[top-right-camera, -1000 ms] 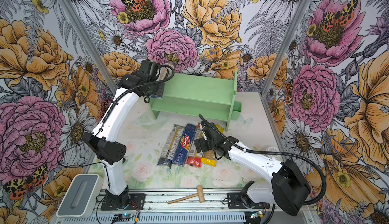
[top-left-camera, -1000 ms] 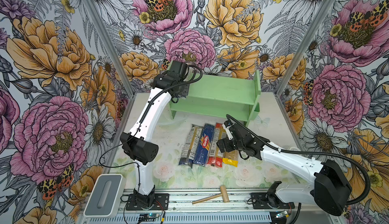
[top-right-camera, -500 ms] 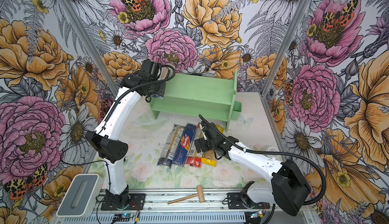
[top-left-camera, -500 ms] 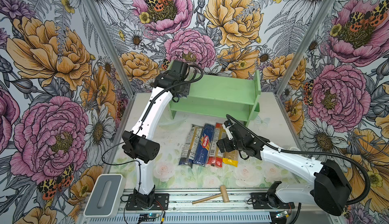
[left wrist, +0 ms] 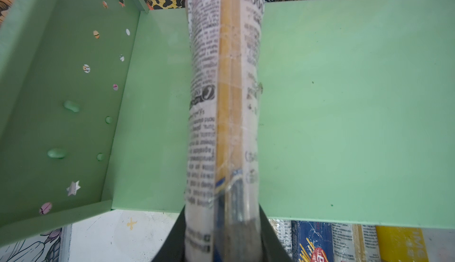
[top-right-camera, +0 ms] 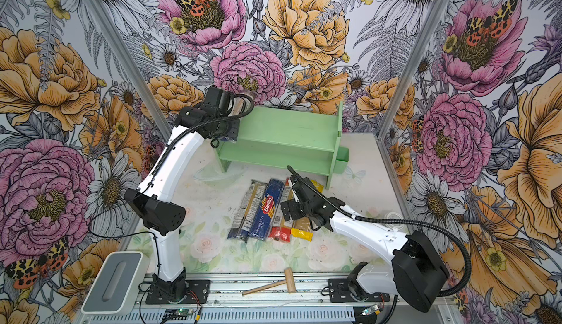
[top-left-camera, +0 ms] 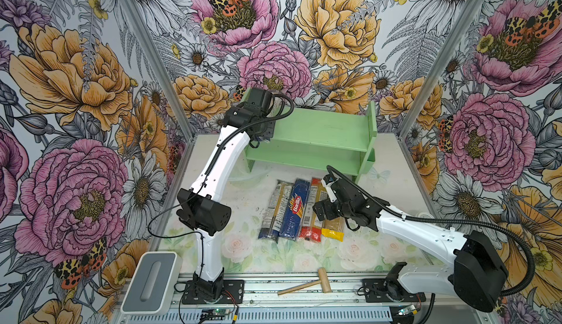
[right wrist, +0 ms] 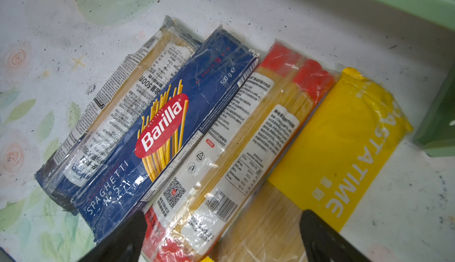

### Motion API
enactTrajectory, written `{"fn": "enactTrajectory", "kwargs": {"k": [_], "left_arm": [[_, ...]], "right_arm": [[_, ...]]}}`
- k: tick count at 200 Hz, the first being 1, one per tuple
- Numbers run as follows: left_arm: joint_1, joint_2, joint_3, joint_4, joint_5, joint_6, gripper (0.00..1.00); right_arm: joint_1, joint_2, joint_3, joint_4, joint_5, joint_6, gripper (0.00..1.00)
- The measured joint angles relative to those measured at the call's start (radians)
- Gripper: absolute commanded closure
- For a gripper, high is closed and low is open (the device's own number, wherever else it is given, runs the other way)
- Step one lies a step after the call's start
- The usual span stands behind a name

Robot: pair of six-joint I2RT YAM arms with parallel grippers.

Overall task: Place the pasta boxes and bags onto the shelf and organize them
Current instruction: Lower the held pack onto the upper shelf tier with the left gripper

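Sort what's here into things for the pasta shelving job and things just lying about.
For the job: shelf, held bag in the left gripper, blue-ended bag, Barilla box, red-ended bag, yellow bag.
Lying about: wooden mallet, grey box, clear lid.

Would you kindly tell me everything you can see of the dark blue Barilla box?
The dark blue Barilla box is a long, narrow carton, and its surface is creased and scuffed white. A red oval logo over printed spaghetti strands faces up, with "SPAGHETTI No 5" and "500 g". It lies flat on the table in front of the shelf, pressed between a clear blue-ended bag and a red-ended bag.
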Motion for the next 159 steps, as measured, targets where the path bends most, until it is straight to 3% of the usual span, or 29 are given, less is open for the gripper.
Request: {"fn": "enactTrajectory", "kwargs": {"k": [85, 159], "left_arm": [[0.001, 0.002, -0.016, 0.000, -0.004, -0.015, 0.82], [0.001, 0.002, -0.029, 0.006, -0.005, -0.018, 0.59]], "right_arm": [[0.000, 0.000, 0.000, 0.000, 0.000, 0.000, 0.00], [0.000, 0.000, -0.010, 0.000, 0.000, 0.000, 0.00]]}}
